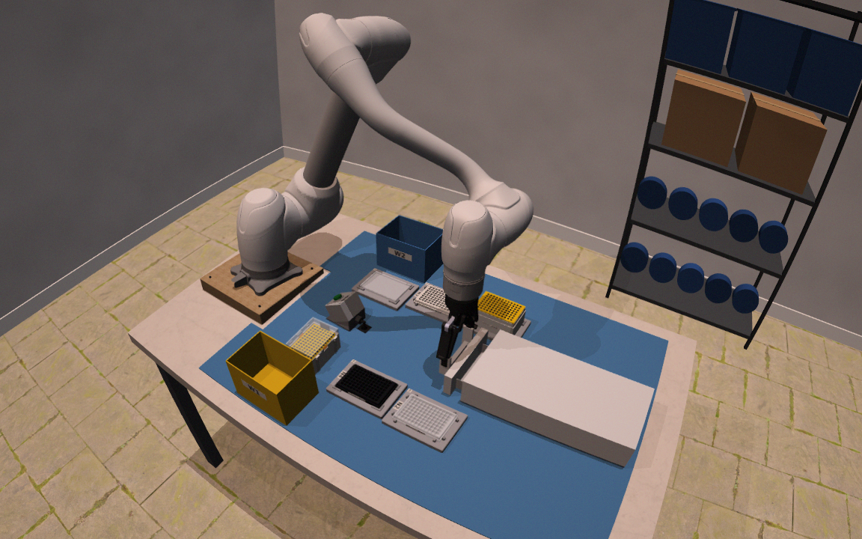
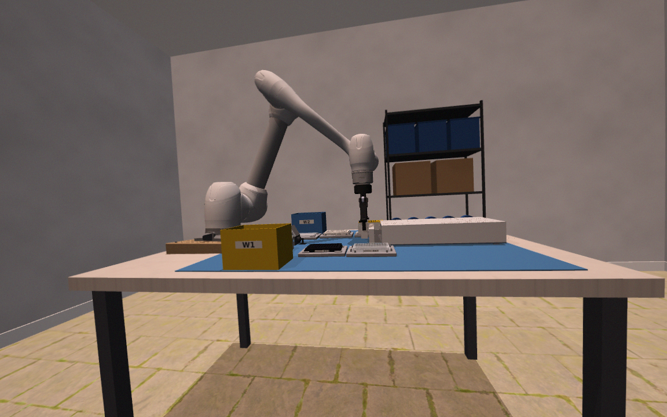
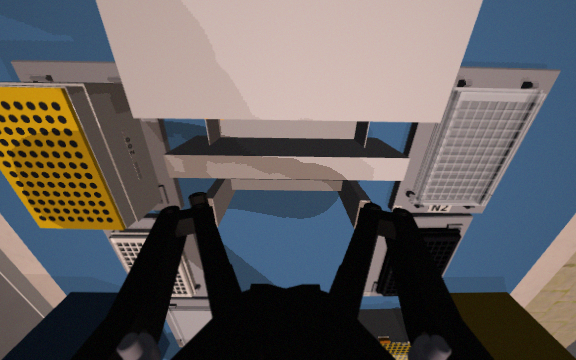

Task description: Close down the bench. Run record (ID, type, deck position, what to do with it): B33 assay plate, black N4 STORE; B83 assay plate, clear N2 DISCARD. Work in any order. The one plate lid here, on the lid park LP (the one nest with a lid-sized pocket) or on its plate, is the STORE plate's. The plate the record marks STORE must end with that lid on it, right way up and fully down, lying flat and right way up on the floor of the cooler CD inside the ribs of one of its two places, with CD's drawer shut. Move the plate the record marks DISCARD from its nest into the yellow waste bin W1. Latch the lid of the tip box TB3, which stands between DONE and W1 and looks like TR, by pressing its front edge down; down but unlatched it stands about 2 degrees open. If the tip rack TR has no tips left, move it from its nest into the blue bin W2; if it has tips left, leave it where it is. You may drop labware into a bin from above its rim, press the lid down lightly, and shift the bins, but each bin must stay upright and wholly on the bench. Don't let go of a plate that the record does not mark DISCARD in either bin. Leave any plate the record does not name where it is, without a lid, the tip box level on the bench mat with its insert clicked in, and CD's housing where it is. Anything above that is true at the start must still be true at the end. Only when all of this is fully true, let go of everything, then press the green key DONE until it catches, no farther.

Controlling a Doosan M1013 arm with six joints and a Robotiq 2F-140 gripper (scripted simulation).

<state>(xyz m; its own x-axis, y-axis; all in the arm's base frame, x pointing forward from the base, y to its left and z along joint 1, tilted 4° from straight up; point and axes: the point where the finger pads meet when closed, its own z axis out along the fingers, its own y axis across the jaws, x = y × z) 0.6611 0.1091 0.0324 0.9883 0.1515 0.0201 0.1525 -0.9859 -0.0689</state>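
Gripper [image 3: 288, 207], fingers spread wide, clamps the handle [image 3: 285, 186] of cooler CD's drawer [image 3: 288, 167], barely ajar from the housing [image 1: 558, 395]. Black plate [image 1: 366, 385] waits in its nest. A crooked pull might drag the housing or slip off.

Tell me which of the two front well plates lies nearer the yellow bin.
The black plastic well plate, directly beside the open yellow box bin; the clear well plate sits beyond it.
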